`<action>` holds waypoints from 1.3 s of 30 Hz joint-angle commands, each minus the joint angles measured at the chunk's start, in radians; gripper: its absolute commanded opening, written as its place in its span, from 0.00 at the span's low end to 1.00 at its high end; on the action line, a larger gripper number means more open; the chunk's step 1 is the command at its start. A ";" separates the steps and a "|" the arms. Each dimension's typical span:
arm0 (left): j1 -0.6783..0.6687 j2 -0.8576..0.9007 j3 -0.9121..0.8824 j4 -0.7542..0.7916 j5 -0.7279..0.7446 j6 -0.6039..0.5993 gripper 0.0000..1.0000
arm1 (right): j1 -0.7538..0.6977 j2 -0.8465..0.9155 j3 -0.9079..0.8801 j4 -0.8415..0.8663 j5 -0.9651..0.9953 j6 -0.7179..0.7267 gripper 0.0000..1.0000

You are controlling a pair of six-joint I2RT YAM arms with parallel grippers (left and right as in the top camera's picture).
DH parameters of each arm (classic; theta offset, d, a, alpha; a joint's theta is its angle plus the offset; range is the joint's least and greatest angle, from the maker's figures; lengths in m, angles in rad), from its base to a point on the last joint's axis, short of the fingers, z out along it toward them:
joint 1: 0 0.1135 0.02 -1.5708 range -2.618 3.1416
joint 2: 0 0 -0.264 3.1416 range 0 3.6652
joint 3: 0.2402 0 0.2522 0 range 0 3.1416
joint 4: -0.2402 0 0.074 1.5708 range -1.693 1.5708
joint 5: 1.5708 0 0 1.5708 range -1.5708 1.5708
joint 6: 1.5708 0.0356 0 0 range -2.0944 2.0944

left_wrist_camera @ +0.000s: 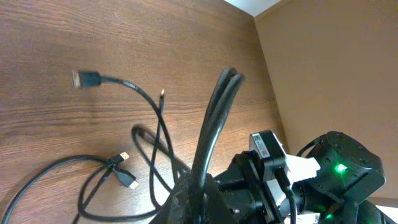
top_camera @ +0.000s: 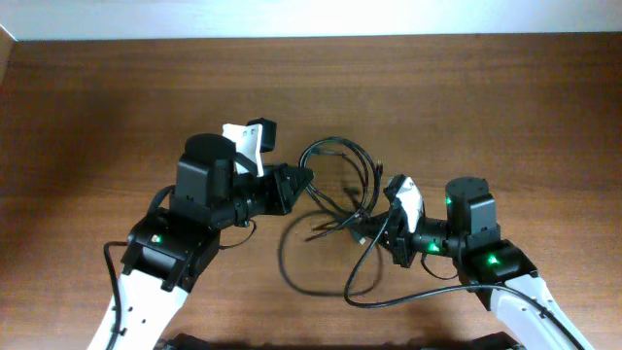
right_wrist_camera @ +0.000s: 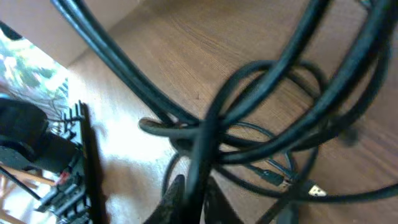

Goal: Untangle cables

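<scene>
The cables (top_camera: 340, 194) are thin black cords tangled in loops at the middle of the wooden table, with one long loop (top_camera: 311, 277) trailing toward the front. My left gripper (top_camera: 303, 181) is shut on a doubled strand at the tangle's left side; the strand rises from its jaws (left_wrist_camera: 202, 186). My right gripper (top_camera: 377, 231) is shut on a strand at the tangle's right side, seen between its fingers (right_wrist_camera: 193, 199). Loose plug ends (left_wrist_camera: 127, 180) (left_wrist_camera: 84, 79) hang above the wood, and a metal-tipped plug (right_wrist_camera: 314, 190) shows in the right wrist view.
The brown wooden table (top_camera: 505, 107) runs to a pale wall at the back. The two arms (top_camera: 175, 243) (top_camera: 486, 258) come in from the front left and front right, with their own thicker wires (top_camera: 428, 292) near the bases.
</scene>
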 commanded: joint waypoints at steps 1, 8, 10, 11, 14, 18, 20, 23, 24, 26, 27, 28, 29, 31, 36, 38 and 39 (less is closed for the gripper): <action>0.007 -0.002 0.002 0.012 0.024 -0.011 0.00 | -0.002 0.002 0.009 0.000 0.000 -0.004 0.04; 0.007 -0.002 0.002 -0.063 -0.095 -0.011 0.00 | -0.002 0.002 0.010 0.135 -0.197 -0.003 0.04; 0.007 -0.002 0.002 -0.114 -0.159 -0.011 0.00 | -0.002 0.002 0.010 0.209 -0.275 0.028 0.04; 0.007 -0.002 0.002 -0.135 -0.187 -0.011 0.00 | -0.002 0.002 0.010 0.242 -0.286 0.065 0.04; 0.007 -0.002 0.002 -0.195 -0.260 -0.011 0.00 | -0.003 0.002 0.010 0.306 -0.288 0.155 0.04; 0.007 -0.002 0.002 -0.274 -0.364 -0.012 0.00 | -0.003 0.001 0.010 0.328 -0.288 0.186 0.04; 0.007 -0.002 0.002 -0.317 -0.421 -0.020 0.00 | -0.003 0.001 0.010 0.328 -0.288 0.186 0.04; 0.007 -0.002 0.002 -0.383 -0.507 -0.087 0.00 | -0.003 0.001 0.010 0.328 -0.288 0.186 0.04; 0.007 -0.002 0.002 -0.397 -0.520 -0.100 0.00 | -0.003 0.001 0.010 0.328 -0.288 0.186 0.04; 0.007 -0.002 0.002 -0.421 -0.544 -0.113 0.00 | -0.003 0.001 0.010 0.328 -0.288 0.186 0.04; 0.010 -0.002 0.002 -0.433 -0.550 -0.113 0.00 | -0.003 0.001 0.010 0.328 -0.288 0.186 0.04; 0.013 -0.002 0.002 -0.441 -0.555 -0.118 0.00 | -0.003 0.002 0.010 0.328 -0.288 0.186 0.04; 0.019 -0.002 0.002 -0.451 -0.566 -0.128 0.00 | -0.003 0.002 0.010 0.328 -0.288 0.186 0.04; 0.034 -0.002 0.002 -0.464 -0.568 -0.132 0.00 | -0.003 0.001 0.010 0.328 -0.287 0.186 0.04; 0.051 -0.002 0.002 -0.495 -0.568 -0.131 0.00 | -0.049 0.002 0.010 0.317 -0.288 0.225 0.04; 0.051 -0.002 0.002 -0.495 -0.568 -0.131 0.00 | -0.079 0.002 0.010 0.286 -0.288 0.228 0.05; 0.051 -0.002 0.002 -0.497 -0.567 -0.131 0.00 | -0.097 0.002 0.010 0.260 -0.288 0.227 0.05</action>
